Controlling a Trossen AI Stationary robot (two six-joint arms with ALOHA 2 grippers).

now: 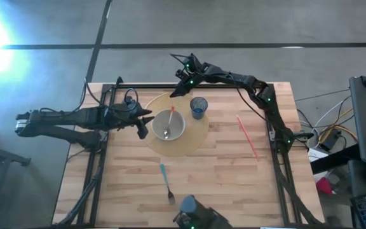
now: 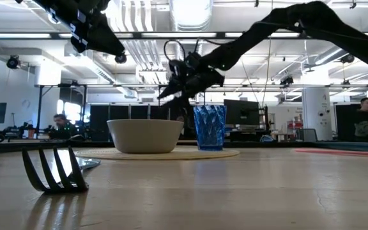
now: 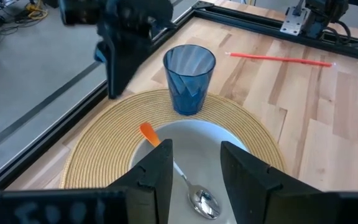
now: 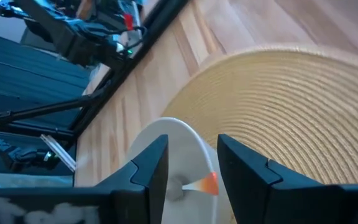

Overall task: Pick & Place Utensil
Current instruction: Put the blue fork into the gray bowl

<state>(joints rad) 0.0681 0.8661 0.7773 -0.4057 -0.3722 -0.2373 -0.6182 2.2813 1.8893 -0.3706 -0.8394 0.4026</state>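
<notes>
A spoon [image 1: 169, 124] with a metal head and an orange handle [image 3: 149, 133] lies in a white bowl [image 1: 176, 127], its handle leaning on the bowl's far rim. The bowl stands on a round woven placemat [image 1: 196, 137]. A teal-handled fork [image 1: 166, 180] lies near the table's near edge, tines [image 2: 53, 169] curling up. My left gripper [image 1: 143, 122] hovers open at the bowl's left rim; its fingers [image 3: 160, 168] frame the bowl. My right gripper [image 1: 178, 91] hangs open above the placemat's far edge, looking down at the bowl [image 4: 166, 155].
A blue faceted cup [image 1: 199, 107] stands on the placemat right of the bowl, close to my right arm. A thin red stick [image 1: 247, 137] lies on the wood toward the right. A black frame [image 1: 107, 95] borders the table. Bare wood shows between fork and stick.
</notes>
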